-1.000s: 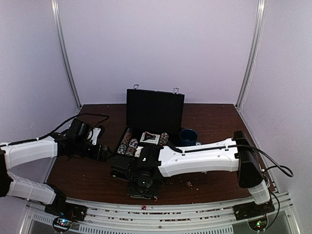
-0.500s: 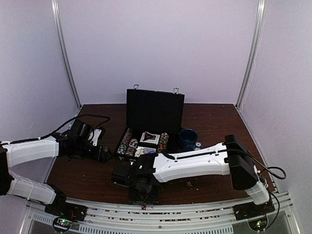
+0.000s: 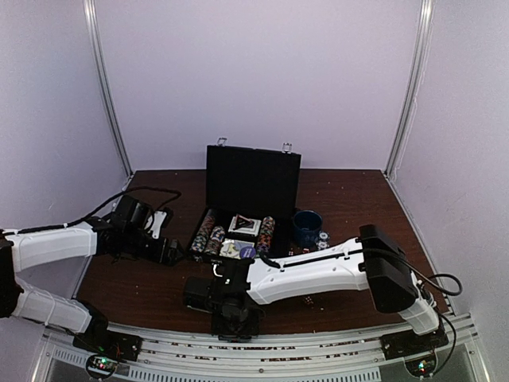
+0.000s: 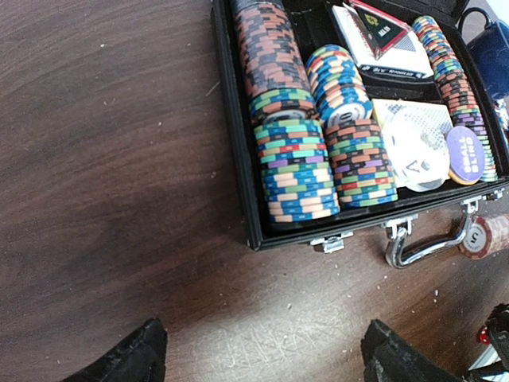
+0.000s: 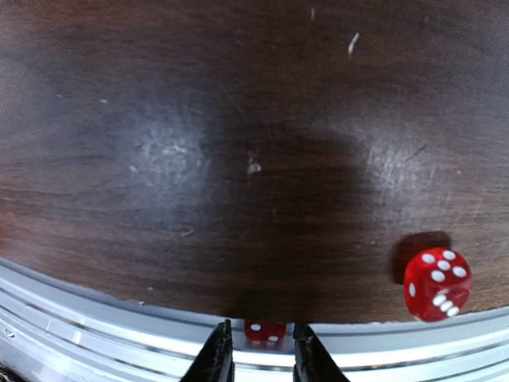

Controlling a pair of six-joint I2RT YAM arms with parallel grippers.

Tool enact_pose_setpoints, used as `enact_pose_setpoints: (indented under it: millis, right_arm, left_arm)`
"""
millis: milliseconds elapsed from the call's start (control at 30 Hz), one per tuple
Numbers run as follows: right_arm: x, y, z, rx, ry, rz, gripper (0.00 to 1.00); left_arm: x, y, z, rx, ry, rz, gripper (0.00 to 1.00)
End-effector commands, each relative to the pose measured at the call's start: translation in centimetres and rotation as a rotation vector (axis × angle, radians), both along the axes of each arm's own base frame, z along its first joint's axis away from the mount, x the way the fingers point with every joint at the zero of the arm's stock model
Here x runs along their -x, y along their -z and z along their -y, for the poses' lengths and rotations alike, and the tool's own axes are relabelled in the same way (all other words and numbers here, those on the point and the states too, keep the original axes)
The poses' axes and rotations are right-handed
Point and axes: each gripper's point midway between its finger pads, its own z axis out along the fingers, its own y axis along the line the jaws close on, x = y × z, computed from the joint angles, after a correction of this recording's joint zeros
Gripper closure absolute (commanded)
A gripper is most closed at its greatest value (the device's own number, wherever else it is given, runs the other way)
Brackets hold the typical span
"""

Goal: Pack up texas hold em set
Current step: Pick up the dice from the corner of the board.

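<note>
Here, the case [image 3: 253, 181] sits open mid-table [image 3: 350, 191], with its lid [image 3: 253, 177] upright at the back and its tray toward the arms. In the tray, striped chips [image 4: 296, 171] stand on edge in rows along the left half and against the right wall. The cards [image 4: 382, 48] are at the back. A white disc [image 4: 413, 147] and a purple "small blind" button [image 4: 465, 153] lie just in front of them. The handle [image 4: 429, 245] faces the near edge. A short roll of loose chips [image 4: 483, 236] lies on the wood just beside the handle's right end. A blue cup [image 3: 306, 224] stands close by on the case's right.

On the left, the left gripper [image 4: 262, 342] hovers over bare wood near the case's front left corner. Its jaws are spread wide and hold nothing.

The right arm reaches across to the near edge. There the right gripper [image 5: 261, 338] points down with its jaws parted by a narrow gap. A red die [image 5: 265, 330] shows in that gap, lying on the metal rail [image 5: 95, 334] at the table's edge. A sliver of rail shows on either side of it, so the fingers are not pressed on it. A second die [image 5: 436, 284] lies on the wood to the right, at the very edge, apart from the fingers.
</note>
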Motion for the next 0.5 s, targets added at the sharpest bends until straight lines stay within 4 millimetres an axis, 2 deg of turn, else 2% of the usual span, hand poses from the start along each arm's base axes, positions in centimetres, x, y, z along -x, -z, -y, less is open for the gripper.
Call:
enact_pose_setpoints:
  millis: [0,467]
  right_arm:
    - [0.3,2.1,0.9,0.059,0.005,0.003,0.75]
    - [-1.2,3.1,1.8,0.135,0.015,0.071,0.84]
  left_arm:
    - [-0.6,-0.3,0.7,0.022,0.025,0.028,0.12]
    - [-0.6,-0.3,0.8,0.026,0.025,0.027,0.12]
